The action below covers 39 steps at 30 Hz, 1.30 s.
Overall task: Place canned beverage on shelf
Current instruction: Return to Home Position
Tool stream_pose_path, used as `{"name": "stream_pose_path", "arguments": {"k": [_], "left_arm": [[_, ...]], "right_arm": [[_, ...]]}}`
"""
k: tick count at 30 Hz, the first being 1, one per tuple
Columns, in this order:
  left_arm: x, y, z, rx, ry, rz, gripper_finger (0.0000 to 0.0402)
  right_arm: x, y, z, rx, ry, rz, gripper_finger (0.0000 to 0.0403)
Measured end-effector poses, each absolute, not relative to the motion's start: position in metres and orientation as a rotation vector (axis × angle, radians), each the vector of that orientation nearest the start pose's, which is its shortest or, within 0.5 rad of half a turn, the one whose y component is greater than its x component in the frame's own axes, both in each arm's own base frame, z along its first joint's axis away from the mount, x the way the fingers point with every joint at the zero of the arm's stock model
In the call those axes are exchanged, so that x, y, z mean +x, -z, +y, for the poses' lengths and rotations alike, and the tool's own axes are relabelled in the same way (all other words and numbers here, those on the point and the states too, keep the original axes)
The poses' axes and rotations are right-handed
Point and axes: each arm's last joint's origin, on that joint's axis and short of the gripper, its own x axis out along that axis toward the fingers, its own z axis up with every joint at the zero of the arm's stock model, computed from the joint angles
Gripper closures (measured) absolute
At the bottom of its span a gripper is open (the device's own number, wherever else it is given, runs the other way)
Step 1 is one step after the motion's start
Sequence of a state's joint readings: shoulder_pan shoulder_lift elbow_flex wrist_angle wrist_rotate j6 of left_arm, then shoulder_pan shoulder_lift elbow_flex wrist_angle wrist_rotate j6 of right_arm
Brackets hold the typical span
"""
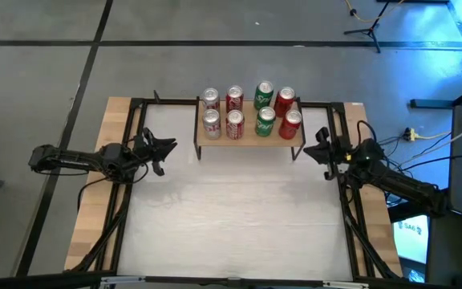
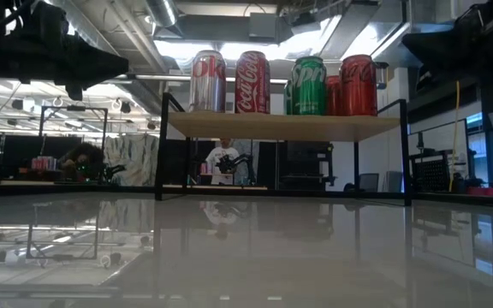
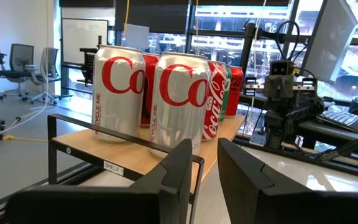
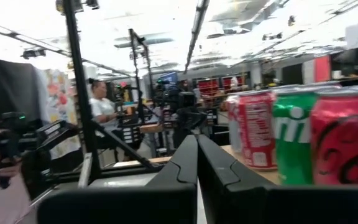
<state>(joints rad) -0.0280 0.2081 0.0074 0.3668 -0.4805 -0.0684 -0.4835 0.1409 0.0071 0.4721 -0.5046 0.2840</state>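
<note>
The low shelf (image 1: 247, 141), a light wood plank on thin black legs, stands on the white table at the middle of its far side. Several cans stand upright on it in two rows: silver (image 1: 211, 122), red (image 1: 234, 123), green (image 1: 265, 120) and red (image 1: 291, 123). They also show in the low view (image 2: 252, 83) and in the left wrist view (image 3: 179, 93). My left gripper (image 1: 170, 148) is left of the shelf, slightly open and empty, pointing at the shelf's left end (image 3: 135, 158). My right gripper (image 1: 318, 145) is right of the shelf, shut and empty (image 4: 197, 155).
The white table top (image 1: 239, 217) lies bare in front of the shelf. Black frame rails (image 1: 139, 120) and wooden side strips (image 1: 95, 209) run along both sides. A person (image 4: 98, 102) stands in the room beyond the table.
</note>
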Motion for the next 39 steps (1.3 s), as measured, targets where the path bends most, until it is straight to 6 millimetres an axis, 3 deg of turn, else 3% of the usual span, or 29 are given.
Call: {"name": "stream_pose_path", "arguments": {"k": [7, 18, 39], "left_arm": [[0.106, -0.183, 0.01, -0.11, -0.447, -0.178, 0.0332], [0.106, -0.184, 0.01, -0.113, -0.447, -0.179, 0.0332], [0.106, -0.184, 0.011, -0.113, -0.451, -0.179, 0.0331]], "right_arm": [[0.097, -0.195, -0.034, 0.155, -0.019, -0.262, 0.0402], [0.113, -0.186, -0.015, 0.103, 0.021, -0.182, 0.0402], [0.096, -0.192, -0.009, 0.057, -0.042, -0.255, 0.0402]]}}
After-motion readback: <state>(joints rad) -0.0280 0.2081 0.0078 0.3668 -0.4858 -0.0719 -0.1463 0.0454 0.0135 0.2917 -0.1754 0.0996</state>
